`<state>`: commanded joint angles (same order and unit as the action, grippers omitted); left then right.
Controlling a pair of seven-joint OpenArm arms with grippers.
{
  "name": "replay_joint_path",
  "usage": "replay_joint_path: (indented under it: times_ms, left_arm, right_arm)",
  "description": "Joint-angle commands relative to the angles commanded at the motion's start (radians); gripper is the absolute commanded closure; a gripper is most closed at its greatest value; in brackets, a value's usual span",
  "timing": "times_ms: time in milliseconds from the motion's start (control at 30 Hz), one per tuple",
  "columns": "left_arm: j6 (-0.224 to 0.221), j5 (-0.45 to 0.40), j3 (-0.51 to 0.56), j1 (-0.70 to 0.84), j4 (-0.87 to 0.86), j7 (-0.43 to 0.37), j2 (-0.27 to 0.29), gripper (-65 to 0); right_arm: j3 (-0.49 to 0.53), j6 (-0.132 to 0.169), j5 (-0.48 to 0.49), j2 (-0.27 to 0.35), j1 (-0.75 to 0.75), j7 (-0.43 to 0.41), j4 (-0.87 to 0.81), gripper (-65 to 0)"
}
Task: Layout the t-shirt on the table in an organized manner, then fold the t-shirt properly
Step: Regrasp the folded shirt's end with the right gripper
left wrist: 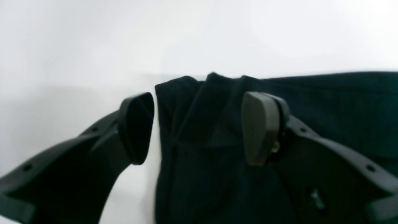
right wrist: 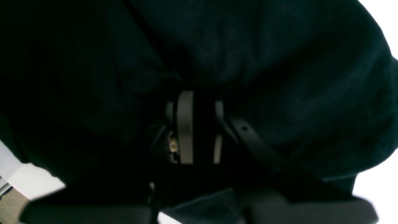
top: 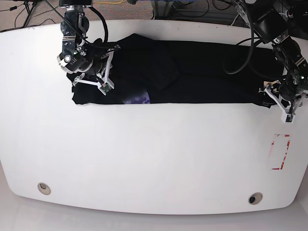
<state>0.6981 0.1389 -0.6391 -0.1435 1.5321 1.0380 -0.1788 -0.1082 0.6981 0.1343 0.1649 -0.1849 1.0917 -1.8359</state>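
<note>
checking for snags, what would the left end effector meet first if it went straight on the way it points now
The t-shirt: a bunched corner of it sits between the open left end effector fingers. Beyond it only the white table shows, though depth is unclear.

White table (top: 154, 159); black t-shirt (top: 192, 72) stretched along far side.

The base view looked down on the whole surface (top: 154, 154); both wrist views sat close behind their fingers (left wrist: 260, 127), sharing the t-shirt (top: 192, 72).
</note>
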Motion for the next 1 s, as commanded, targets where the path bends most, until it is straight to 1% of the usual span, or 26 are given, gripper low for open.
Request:
replay_joint_path:
  times_ms: [133, 200, 233, 300, 333, 367, 433, 467, 533, 567, 600, 800, 900, 1000]
  left_arm:
    - [0.000, -0.005, 0.012, -0.012, -0.048, -0.058, -0.002, -42.1]
    - [0.000, -0.005, 0.031, -0.014, -0.071, -0.072, -0.003, -41.8]
    - [0.000, -0.005, 0.041, -0.014, -0.077, -0.077, -0.012, -41.1]
    - [0.000, -0.003, 0.069, -0.014, -0.091, -0.078, -0.029, -37.4]
    - [0.000, 0.000, 0.081, -0.014, -0.095, -0.078, -0.035, -33.3]
    - [0.000, 0.000, 0.086, -0.014, -0.097, -0.078, -0.038, -31.1]
    - [0.000, 0.000, 0.097, -0.014, -0.094, -0.080, -0.040, -19.7]
    - [0.000, -0.002, 0.097, -0.014, -0.092, -0.080, -0.040, -15.6]
    - [0.000, 0.002, 0.097, -0.014, -0.092, -0.078, -0.043, -4.9]
    - [0.000, 0.002, 0.097, -0.012, -0.091, -0.077, -0.043, -2.9]
    - [0.000, 0.000, 0.095, -0.011, -0.083, -0.075, -0.043, -2.1]
    - [0.000, -0.002, 0.091, 0.029, 0.011, -0.074, -0.046, -2.8]
    - [0.000, 0.003, 0.095, 0.069, 0.074, -0.074, -0.072, -2.8]
    - [0.000, 0.003, 0.094, 0.095, 0.106, -0.072, -0.075, -2.8]
  right_arm:
    - [0.000, 0.000, 0.000, -0.002, -0.012, 0.000, 0.000, -7.5]
    - [0.000, 0.000, 0.000, -0.002, -0.012, 0.000, 0.000, -7.5]
    - [0.000, 0.000, 0.000, -0.002, -0.014, -0.002, 0.000, -7.5]
    - [0.000, 0.000, 0.000, -0.002, -0.015, -0.002, -0.002, -7.5]
    - [-0.002, 0.000, 0.000, -0.002, -0.015, -0.002, -0.002, -7.5]
    - [-0.002, 0.000, 0.000, -0.002, -0.015, -0.002, -0.002, -7.5]
    - [-0.003, 0.000, 0.000, -0.002, -0.015, -0.002, -0.002, -7.5]
    - [-0.003, 0.000, 0.000, -0.002, -0.015, -0.002, -0.002, -7.5]
    - [-0.003, 0.000, 0.000, -0.002, -0.015, -0.002, -0.002, -7.3]
    - [-0.005, 0.000, 0.000, -0.002, -0.015, -0.002, -0.002, -7.3]
    - [-0.005, 0.000, 0.000, -0.002, -0.015, -0.002, -0.002, -7.3]
    - [-0.005, 0.000, 0.000, -0.003, -0.011, -0.002, -0.002, -7.3]
    - [-0.006, 0.000, 0.000, -0.006, -0.011, -0.002, -0.002, -7.3]
    - [-0.008, 0.000, -0.003, -0.026, -0.009, -0.002, -0.002, -7.3]
